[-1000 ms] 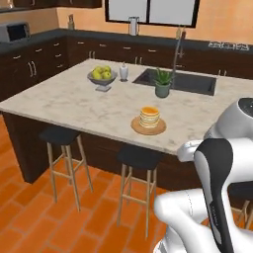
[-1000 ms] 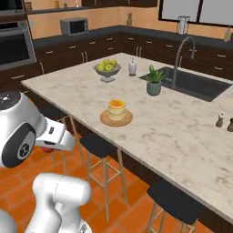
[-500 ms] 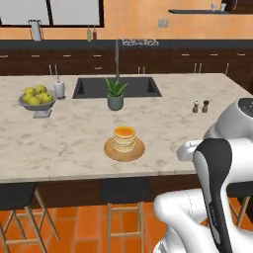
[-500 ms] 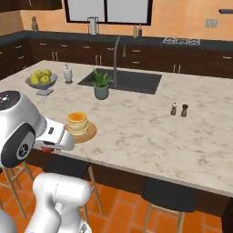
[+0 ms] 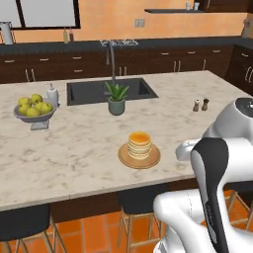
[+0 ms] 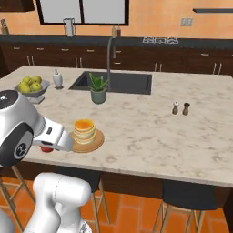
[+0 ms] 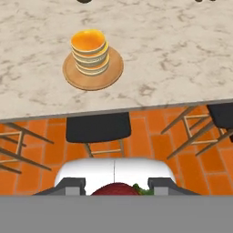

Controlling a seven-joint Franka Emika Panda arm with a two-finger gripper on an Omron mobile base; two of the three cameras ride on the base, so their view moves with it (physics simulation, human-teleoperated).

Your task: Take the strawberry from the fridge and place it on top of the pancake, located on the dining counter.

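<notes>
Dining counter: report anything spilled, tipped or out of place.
Nothing stands out. The pancake stack sits square on its board, and the fruit bowl, plant and shakers stand upright on the counter.

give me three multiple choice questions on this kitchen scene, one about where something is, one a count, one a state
1. Where does the pancake stack sit?
A. in the sink
B. on a round wooden board near the front edge of the dining counter
C. on a stool

2. How many small shakers stand together on the counter?
A. two
B. four
C. none

3. What is the claw doing?
A. open over the fruit bowl
B. shut on the potted plant
C. shut on the strawberry, short of the counter

Answers:
1 B, the board under the stack lies close to the stool side.
2 A, a pair shows to the right of the sink.
3 C, the hand view has the red fruit between the tips, with stools and floor below.
</notes>
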